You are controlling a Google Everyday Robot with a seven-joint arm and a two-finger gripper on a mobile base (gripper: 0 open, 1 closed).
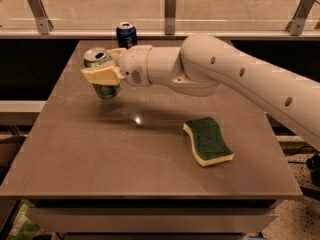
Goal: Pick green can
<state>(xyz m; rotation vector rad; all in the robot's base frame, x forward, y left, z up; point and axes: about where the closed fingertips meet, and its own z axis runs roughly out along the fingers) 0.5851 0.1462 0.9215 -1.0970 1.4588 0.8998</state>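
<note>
The brown table (100, 154) fills most of the view, and the white arm (240, 79) reaches across it from the right to its left rear part. A yellow sponge (208, 140) with a green top lies flat on the table to the right of centre, well apart from the arm's tip. The pincer (105, 66) is clamped sideways around the green can (105, 90), holding it tilted in the air clear of the table with its silver top up and leftward, while a blue can (126, 34) stands upright at the rear edge just behind.
</note>
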